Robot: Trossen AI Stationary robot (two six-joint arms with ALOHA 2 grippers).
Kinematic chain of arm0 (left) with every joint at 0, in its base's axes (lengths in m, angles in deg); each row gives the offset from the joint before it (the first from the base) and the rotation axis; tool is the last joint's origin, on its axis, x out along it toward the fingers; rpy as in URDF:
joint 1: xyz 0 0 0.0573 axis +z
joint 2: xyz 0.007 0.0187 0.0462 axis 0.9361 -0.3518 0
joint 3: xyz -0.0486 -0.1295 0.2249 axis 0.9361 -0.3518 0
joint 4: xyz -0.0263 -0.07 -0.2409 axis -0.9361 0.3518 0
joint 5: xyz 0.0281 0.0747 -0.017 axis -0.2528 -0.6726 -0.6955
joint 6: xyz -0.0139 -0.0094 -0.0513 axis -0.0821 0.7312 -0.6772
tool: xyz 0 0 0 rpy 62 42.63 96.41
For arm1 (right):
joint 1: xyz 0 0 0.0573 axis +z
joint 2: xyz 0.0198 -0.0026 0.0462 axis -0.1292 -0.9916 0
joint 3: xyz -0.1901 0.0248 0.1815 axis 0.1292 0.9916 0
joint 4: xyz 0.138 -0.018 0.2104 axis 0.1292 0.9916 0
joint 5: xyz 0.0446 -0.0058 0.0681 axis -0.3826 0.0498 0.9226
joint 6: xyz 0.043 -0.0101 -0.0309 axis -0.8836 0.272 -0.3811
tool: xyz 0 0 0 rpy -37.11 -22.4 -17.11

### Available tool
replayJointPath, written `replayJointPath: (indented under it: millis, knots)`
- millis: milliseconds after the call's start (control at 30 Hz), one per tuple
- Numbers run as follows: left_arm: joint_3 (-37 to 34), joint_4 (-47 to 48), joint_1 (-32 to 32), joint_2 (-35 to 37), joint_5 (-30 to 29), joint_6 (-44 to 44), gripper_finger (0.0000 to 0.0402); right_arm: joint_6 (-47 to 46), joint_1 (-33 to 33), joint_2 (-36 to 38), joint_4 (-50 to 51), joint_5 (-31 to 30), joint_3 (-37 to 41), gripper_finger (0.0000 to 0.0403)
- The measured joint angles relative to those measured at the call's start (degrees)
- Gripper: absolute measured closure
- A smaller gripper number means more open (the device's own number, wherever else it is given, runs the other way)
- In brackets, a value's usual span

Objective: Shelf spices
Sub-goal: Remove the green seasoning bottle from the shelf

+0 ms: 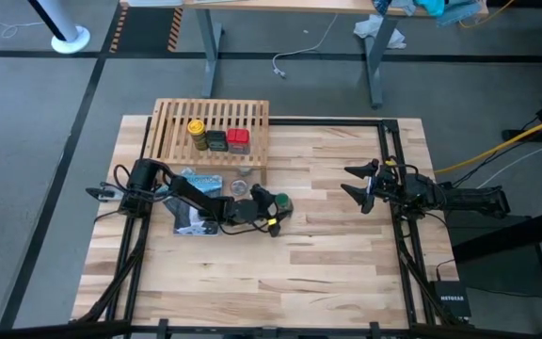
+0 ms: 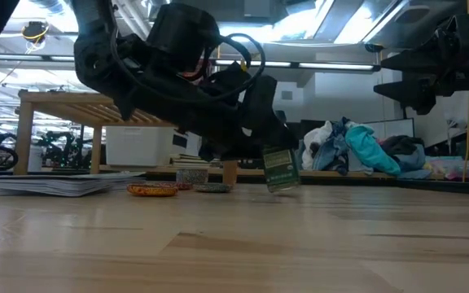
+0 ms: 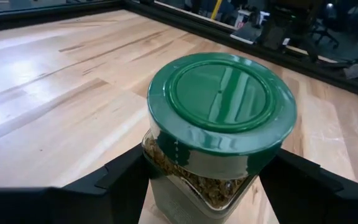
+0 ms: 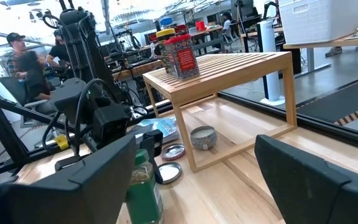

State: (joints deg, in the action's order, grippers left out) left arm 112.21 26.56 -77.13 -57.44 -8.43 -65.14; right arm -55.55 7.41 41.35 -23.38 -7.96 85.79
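Observation:
The green-capped jar (image 1: 281, 202) (image 3: 221, 102) sits between the fingers of my left gripper (image 1: 269, 211), near the table's middle and in front of the shelf. The shelf (image 1: 211, 118) (image 4: 229, 65) is a light slatted rack at the table's far left. The yellow-capped jar (image 1: 196, 128), the black tin (image 1: 216, 139) and the red tin (image 1: 238, 138) (image 4: 182, 56) stand in a row on its top. My right gripper (image 1: 356, 185) (image 4: 204, 180) is open, hovers right of the middle and touches nothing. My left gripper pinches the green-capped jar by its glass body just below the cap (image 3: 166, 163), one finger (image 3: 126, 174) on each side. The fingers come from the table's left, slanting down. The jar (image 2: 281, 169) is nearly upright, slightly tilted, its base at table height; whether it is clear I cannot tell.
Small silvery round tins (image 1: 246, 173) (image 4: 202, 137) and loose lids (image 4: 169, 173) lie on the table by the shelf's near edge. Flat blue-and-white packets (image 1: 200, 179) lie beneath the left arm. The table's near half and middle right are bare wood (image 1: 327, 264). People show beyond the table (image 4: 17, 56).

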Motion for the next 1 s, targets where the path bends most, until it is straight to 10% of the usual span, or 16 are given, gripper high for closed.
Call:
replayJointPath:
  millis: [533,1000]
  knots:
    - [0.0,-0.61,2.55,0.02,8.3,-1.87,0.0133,0.0,0.0,-0.02,0.0,0.0,0.0,0.0068]
    - [0.0,-2.47,2.64,0.09,10.74,3.03,0.001,0.0,0.0,0.0,0.0,0.0,-0.02,0.0068]
